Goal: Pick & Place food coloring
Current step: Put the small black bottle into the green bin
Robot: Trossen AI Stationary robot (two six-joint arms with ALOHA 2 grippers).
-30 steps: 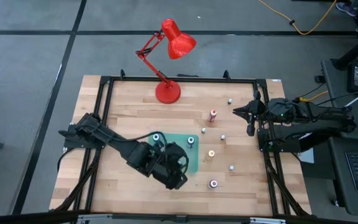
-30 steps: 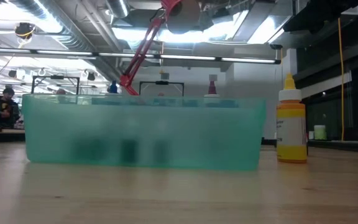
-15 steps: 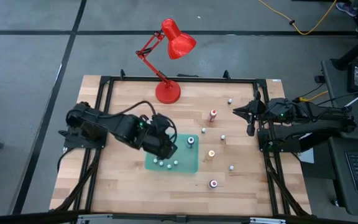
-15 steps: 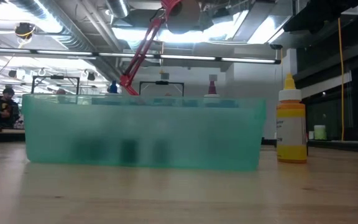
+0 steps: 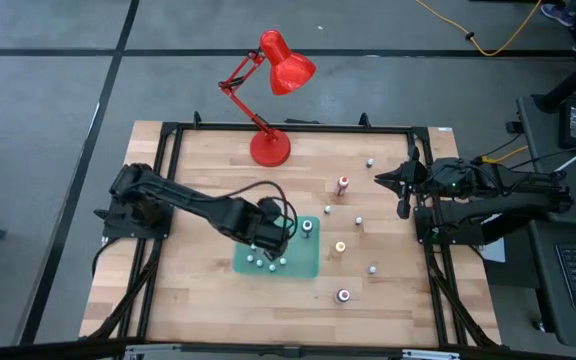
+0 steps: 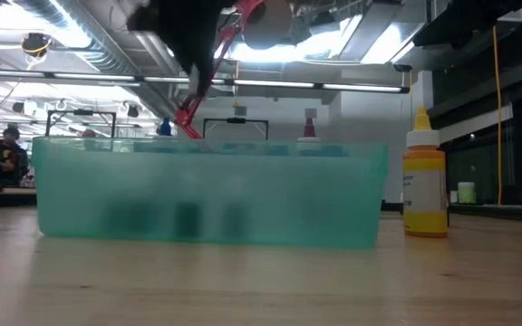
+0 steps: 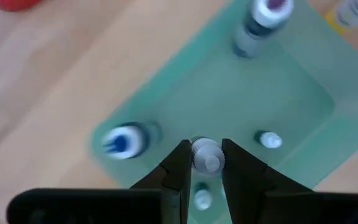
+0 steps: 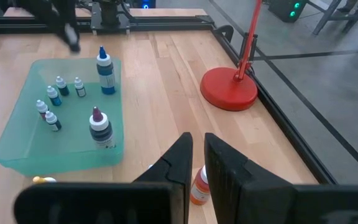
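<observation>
One small food coloring bottle (image 7: 206,155) sits pinched in our left pincer (image 7: 204,163) above the green tray (image 5: 303,266), desk centre; next we judge release. Our right pincer (image 8: 197,155), slightly open, waits at three o'clock.

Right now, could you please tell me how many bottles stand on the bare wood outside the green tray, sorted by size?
Larger bottles: 3
Tiny white-capped bottles: 4
Total: 7
</observation>
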